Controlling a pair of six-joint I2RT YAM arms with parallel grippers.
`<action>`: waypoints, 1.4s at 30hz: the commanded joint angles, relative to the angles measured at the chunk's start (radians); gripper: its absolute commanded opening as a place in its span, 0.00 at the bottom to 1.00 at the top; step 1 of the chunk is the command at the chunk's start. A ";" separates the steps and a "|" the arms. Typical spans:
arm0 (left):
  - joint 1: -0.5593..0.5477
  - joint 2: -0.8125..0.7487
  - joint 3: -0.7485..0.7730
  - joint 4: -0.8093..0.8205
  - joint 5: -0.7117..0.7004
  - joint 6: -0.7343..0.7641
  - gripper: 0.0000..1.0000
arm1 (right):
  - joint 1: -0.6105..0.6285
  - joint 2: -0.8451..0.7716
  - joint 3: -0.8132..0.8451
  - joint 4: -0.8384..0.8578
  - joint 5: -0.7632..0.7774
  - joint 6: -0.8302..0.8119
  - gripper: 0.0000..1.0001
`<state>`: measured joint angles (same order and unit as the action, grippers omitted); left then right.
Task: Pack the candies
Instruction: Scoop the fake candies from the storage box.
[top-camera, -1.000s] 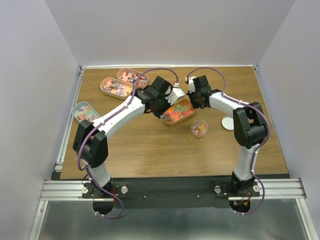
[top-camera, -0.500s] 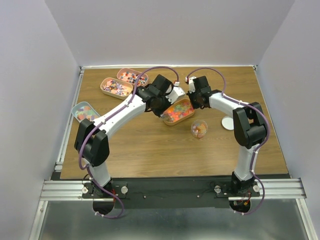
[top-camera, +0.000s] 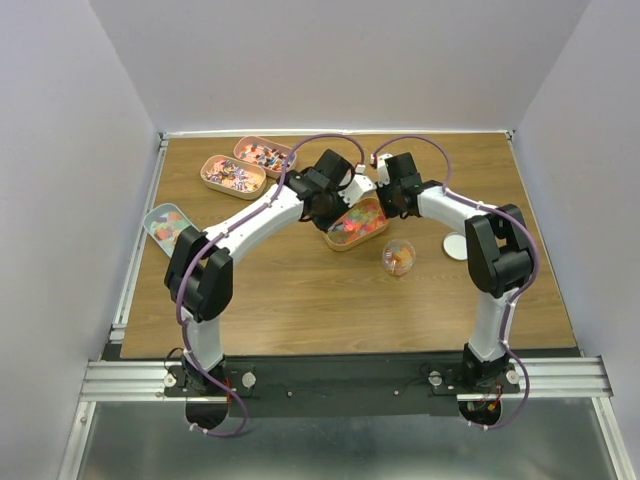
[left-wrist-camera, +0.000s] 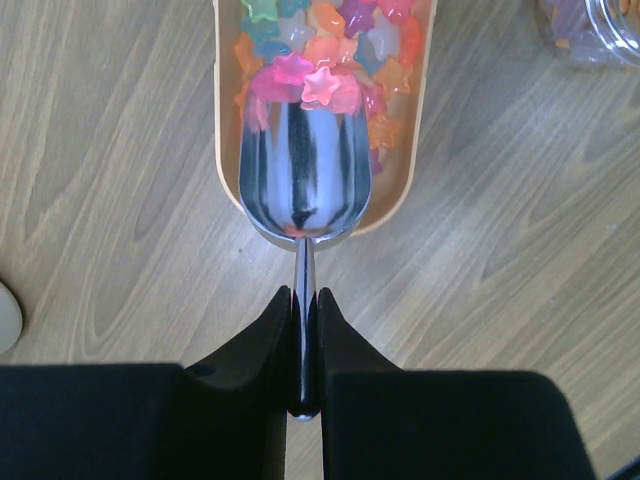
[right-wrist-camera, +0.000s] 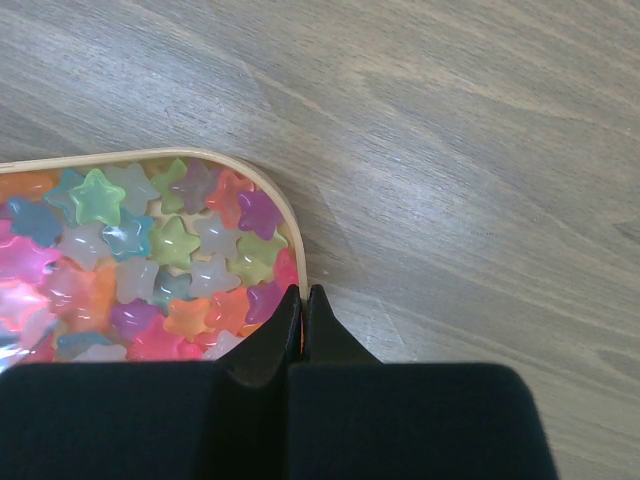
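Just ahead of left hand (left-wrist-camera: 303, 300), candies (left-wrist-camera: 330, 40)

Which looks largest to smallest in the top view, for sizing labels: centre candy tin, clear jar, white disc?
1. Centre candy tin, clearly largest.
2. Clear jar and white disc: look about alike, so unranked.

My left arm (top-camera: 250, 215) and right arm (top-camera: 448, 207) are white shells with chunky black joints, and a purple cable (top-camera: 322, 137) runs along each. Matte black fingers (left-wrist-camera: 250, 360) fill my wrist views' lower edge.
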<state>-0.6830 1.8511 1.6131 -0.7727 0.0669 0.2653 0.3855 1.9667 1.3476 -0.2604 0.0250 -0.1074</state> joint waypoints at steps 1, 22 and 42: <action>-0.010 0.057 0.013 0.047 0.028 0.017 0.00 | 0.015 -0.020 -0.019 0.036 0.000 0.006 0.01; -0.009 0.204 0.061 0.208 0.117 0.020 0.00 | 0.015 -0.025 -0.025 0.052 -0.056 0.018 0.01; 0.030 0.171 -0.206 0.507 0.182 -0.018 0.00 | -0.020 -0.052 -0.051 0.058 -0.099 0.031 0.01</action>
<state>-0.6491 2.0178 1.4708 -0.3759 0.1719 0.2569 0.3653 1.9533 1.3182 -0.2249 -0.0025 -0.0887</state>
